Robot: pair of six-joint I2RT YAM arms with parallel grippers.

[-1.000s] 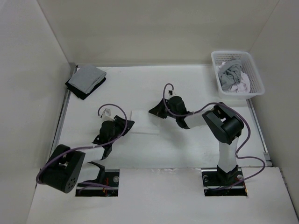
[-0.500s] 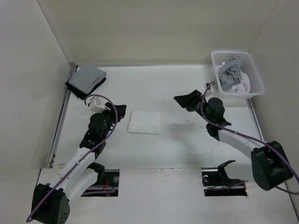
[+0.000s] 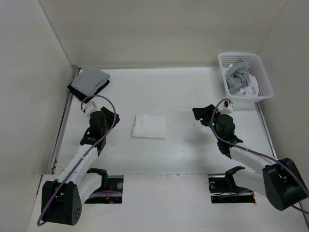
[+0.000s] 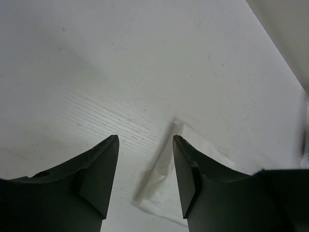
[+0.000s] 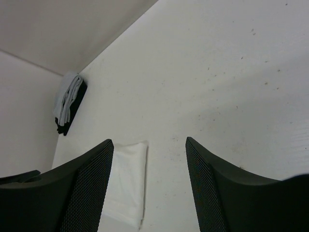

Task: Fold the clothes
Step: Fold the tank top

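1. Here are the clothes (image 3: 148,126): a small, flat, squarish white packet in the middle of the table (image 3: 183,92), lying between the two arms and touching neither.
2. The left gripper (image 3: 112,117) hangs just off the packet's left side. The right gripper (image 3: 203,112) sits farther out on the other side. Both wrist views show the jaws spread wide with nothing between them.
3. On handling, this looks like thin, soft, light cloth. It should not be fragile, but it will probably sag the moment it is lifted, and the stacked layers could slide apart on the smooth tabletop.
4. On where to grip, the packet looks close to finished. If another fold is wanted, my pick is the two corners of one edge, one per gripper, pinched through every layer.
5. The overhead view gives the whole outline, plus a white basket (image 3: 236,54) of grey and white laundry far right and the folded grey-and-black pile (image 3: 88,83) far left.
6. The left wrist view catches only two corners of the clothes (image 4: 166,181), low in the frame, with a shadowed raised edge that hints at thickness.
7. The right wrist view sees the clothes (image 5: 126,181) from low down, with the grey-and-black pile (image 5: 67,101) beyond them. The basket does not appear in it.
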